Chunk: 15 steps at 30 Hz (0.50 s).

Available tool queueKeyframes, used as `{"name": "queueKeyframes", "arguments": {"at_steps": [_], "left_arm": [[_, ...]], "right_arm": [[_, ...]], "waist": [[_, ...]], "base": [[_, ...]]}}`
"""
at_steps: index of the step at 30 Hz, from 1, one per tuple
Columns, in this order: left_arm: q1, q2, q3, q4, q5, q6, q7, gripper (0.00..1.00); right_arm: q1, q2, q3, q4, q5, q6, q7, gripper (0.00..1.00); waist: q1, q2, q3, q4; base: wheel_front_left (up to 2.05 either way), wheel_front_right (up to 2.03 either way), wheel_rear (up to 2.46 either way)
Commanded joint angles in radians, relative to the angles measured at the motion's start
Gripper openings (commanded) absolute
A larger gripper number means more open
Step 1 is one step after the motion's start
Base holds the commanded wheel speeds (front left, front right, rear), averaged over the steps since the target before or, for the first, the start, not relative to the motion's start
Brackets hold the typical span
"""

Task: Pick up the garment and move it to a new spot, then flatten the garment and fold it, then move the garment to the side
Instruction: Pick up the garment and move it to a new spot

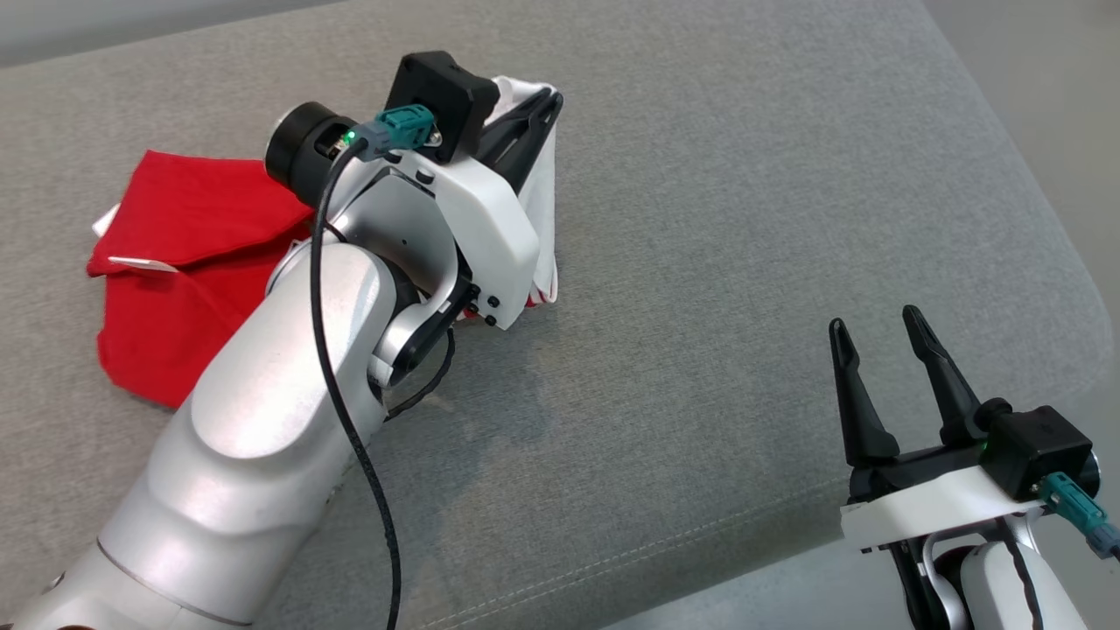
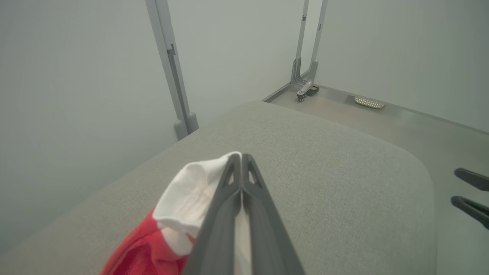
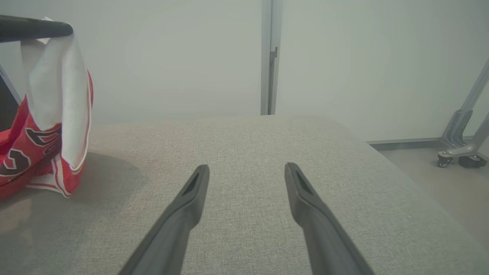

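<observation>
Grey cushion: the red and white garment is spread toward 10 o'clock, with one white edge raised. Left hand, at 11 o'clock, is clamped on that edge. Right hand, at 4 o'clock, is spread wide, nothing held. Step judged: pick-up for relocation. Next, a lift and carry toward the bare cushion at 3 o'clock is called for.

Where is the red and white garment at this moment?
In the head view the garment lies at the left of the grey cushion, its white edge lifted in the shut left end effector.
</observation>
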Motion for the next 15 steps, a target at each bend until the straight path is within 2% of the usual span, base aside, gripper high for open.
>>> {"name": "queueKeyframes", "arguments": {"at_steps": [1,5,6,7,11,15], "left_arm": [[-0.011,0.015,0.026,-0.008,-0.007,0.001,0.0,0.0],[0.011,-0.005,0.012,0.059,-0.029,-0.014,-0.002,0.0],[0.014,-0.012,0.01,0.077,-0.036,-0.02,-0.005,0.44],[0.015,-0.017,0.005,0.091,-0.04,-0.028,-0.011,1.0],[0.017,-0.036,-0.003,0.112,-0.046,-0.046,-0.059,1.0],[0.021,-0.038,-0.004,0.073,-0.048,-0.056,-0.103,1.0]], "right_arm": [[-0.005,0.0,0.025,-0.017,0.008,0.004,-0.017,1.0],[-0.014,0.001,0.04,0.004,0.032,0.004,-0.029,1.0],[-0.017,0.001,0.044,0.009,0.039,0.004,-0.031,1.0],[-0.021,0.001,0.047,0.014,0.044,0.004,-0.033,1.0],[-0.034,0.001,0.047,0.029,0.046,0.004,-0.038,1.0],[-0.039,0.001,0.039,0.036,0.034,0.004,-0.04,1.0]], "waist": [[0.0001,0.0,0.042,-0.054],[0.0001,0.0,0.062,-0.075],[0.0001,0.0,0.063,-0.076],[0.0001,0.0,0.064,-0.076],[0.0001,0.0,0.051,-0.056],[0.0001,0.0,0.019,-0.012]], "base": [[0.0,0.0,0.0],[0.0,0.0,0.0],[0.0,0.0,0.0],[0.0,0.0,0.0],[0.0,0.0,0.0],[0.0,0.0,0.0]]}}
